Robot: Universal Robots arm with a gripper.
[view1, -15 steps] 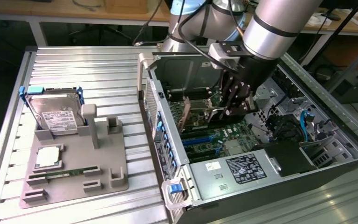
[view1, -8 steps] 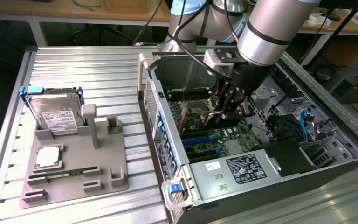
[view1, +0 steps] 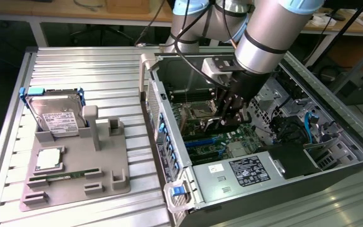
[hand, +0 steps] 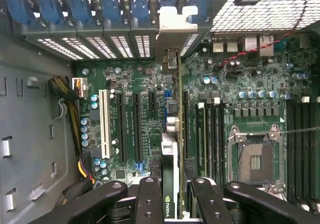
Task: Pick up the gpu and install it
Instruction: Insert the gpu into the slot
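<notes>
I have the gripper point(view1: 227, 112) down inside the open case point(view1: 351, 156), and its fingers point(hand: 150, 204) are clamped on the gpu point(hand: 172, 149), one pair on each flat side of the card. In the wrist view the card runs edge-on away from the fingers toward the rear wall, its metal bracket point(hand: 171, 59) standing close to the row of slot covers point(hand: 100, 44) and the blue latches point(hand: 75, 9). It sits over the motherboard point(hand: 150, 84), in line with one of the long expansion slots, between the white slot point(hand: 104, 124) and the CPU socket point(hand: 255, 159). I judge the pickup done and the carry into the case done as well; what I cannot tell is whether the card's edge is already down in its slot or only held just above it, since the card itself hides the connector. In the exterior view the arm point(view1: 263, 33) comes down from the far side, and the holder point(view1: 74, 179) at that view's left carries the hard drive point(view1: 58, 116), the CPU point(view1: 47, 160) and the memory stick point(view1: 68, 175), with the upright brackets near its right side standing bare. So I would call the job well along: card grasped and lined up over the board, seating not confirmed, grip not yet let go.
</notes>
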